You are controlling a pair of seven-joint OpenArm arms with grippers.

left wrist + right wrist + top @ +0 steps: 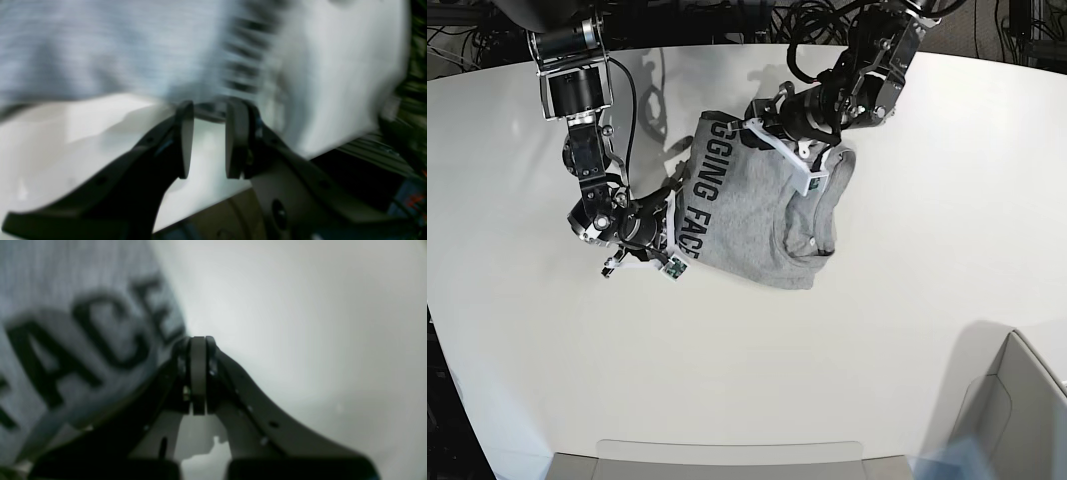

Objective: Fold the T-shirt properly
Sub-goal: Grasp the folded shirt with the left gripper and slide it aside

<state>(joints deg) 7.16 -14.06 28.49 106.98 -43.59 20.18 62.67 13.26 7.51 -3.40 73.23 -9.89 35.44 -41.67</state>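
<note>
Here, the T-shirt lies partly folded on the white counter, a little above its middle in the base view. The shirt is heather grey, with black capitals reading "GGING FACE" along its left portion. A doubled-over layer bunches at its right side.

Left pincer: seen in the left wrist view with its jaws apart, a clear gap between the two black fingers. The tips sit at the shirt's edge, above the pale counter; this view is badly motion-blurred, so whether cloth lies between the tips cannot be told. In the base view this arm reaches over the shirt's upper right part.

Right pincer: jaws pressed together, no gap showing. It sits at the shirt's edge next to the letters "ACE". The shirt's edge is caught between the tips. In the base view it rests at the shirt's left edge.
</note>
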